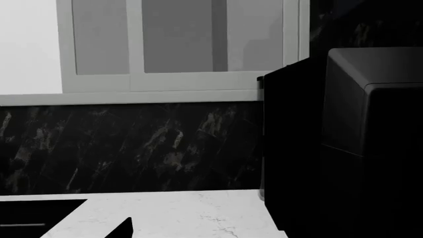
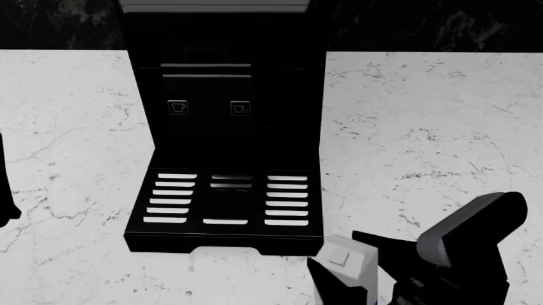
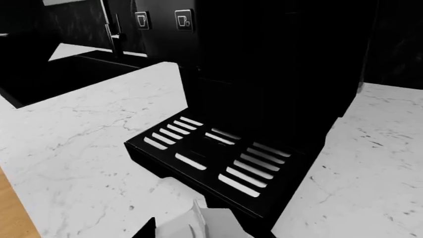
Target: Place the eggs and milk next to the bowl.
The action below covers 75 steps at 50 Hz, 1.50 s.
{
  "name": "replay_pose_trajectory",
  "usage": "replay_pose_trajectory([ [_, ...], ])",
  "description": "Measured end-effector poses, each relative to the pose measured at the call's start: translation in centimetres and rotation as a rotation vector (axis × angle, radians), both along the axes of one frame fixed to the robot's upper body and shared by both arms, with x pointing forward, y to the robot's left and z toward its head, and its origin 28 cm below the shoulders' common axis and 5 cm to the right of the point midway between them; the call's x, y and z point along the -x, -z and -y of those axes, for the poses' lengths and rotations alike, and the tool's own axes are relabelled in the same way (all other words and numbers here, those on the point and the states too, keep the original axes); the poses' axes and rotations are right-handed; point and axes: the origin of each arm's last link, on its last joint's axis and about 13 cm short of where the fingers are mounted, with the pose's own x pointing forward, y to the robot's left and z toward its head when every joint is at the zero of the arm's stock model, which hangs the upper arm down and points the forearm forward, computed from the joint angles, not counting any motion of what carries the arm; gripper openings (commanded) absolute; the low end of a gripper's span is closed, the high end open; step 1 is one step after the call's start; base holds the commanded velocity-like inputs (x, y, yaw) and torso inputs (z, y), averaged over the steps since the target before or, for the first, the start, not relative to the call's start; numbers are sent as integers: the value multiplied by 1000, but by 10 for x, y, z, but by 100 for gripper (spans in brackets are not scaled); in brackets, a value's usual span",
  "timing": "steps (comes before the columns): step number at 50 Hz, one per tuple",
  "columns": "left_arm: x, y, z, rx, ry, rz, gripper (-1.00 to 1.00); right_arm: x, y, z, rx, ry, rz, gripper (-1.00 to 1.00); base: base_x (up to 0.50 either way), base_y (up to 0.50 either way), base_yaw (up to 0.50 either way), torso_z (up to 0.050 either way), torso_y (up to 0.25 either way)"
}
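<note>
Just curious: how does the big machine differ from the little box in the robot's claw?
The coffee machine is black; the carton is white. The machine is far bigger than the carton. The machine stands on the counter; the carton sits in the right gripper. Both are boxy.

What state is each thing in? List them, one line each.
coffee machine: upright, no cup in it.
drip tray: bare.
milk: held in the right gripper, near the tray's front corner.
right gripper: shut on the milk.
left gripper: only a tip shows; open or shut unclear.
</note>
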Motion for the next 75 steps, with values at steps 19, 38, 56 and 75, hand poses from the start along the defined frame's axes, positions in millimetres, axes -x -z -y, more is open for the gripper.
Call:
replay_pose_trajectory([
  [19,1,0,-1,-1,1,3,100,3,-43,-2,-37,63,126,-100,0,0,0,0,1],
  [38,2,-3,-1,0,2,9,100,5,-73,-3,-96,111,214,-100,0,0,0,0,1],
  [56,1,-4,-1,2,3,14,100,4,-78,-4,-99,157,227,-100,0,278,0,0,1],
  [75,2,-4,-2,3,0,13,100,4,-71,-7,-98,147,207,-100,1,500,0,1,1],
])
